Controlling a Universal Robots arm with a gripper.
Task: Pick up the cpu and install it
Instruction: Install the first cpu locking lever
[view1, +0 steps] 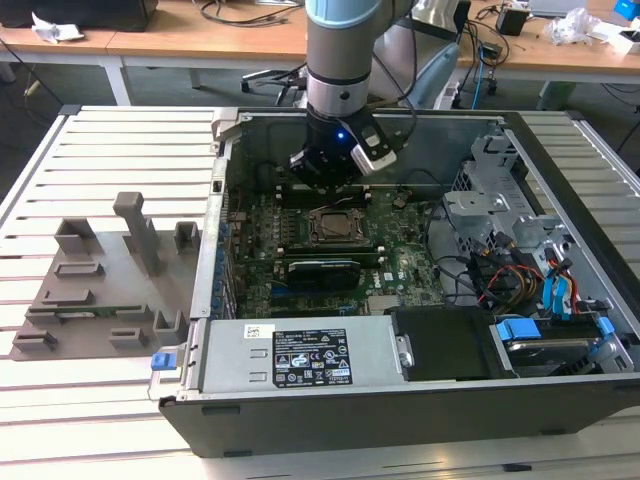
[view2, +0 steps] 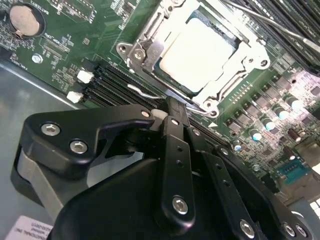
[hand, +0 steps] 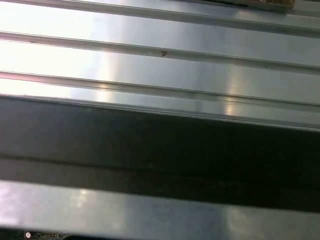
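One open case (view1: 400, 400) takes up most of the exterior view, lying on a slatted table (view1: 100, 400), and you can see the green board (view1: 400, 270) across its floor. To the exterior view's left of the case sits a grey fixture (view1: 95, 290) with upright blocks. Your arm (view1: 345, 50) comes down from above into the case, and the gripper (view1: 325, 180) hangs just behind the socket (view1: 335, 227), close over the board.

In the second wrist view you look past the gripper (view2: 175, 107) to the socket (view2: 145, 52), whose metal frame is bolted at its corners. The cpu (view2: 197, 55) lies flat inside that frame: a pale, silver-white square top, smooth and bright, with a thin darker rim showing along its edges. The black fingers (view2: 175, 150) are drawn together with nothing between them, their tips just short of the socket's near corner and apart from the cpu. A coin cell (view2: 22, 17) sits on the board well away from the socket. In the first wrist view you see table slats (hand: 160, 75) and a dark case wall (hand: 160, 150).
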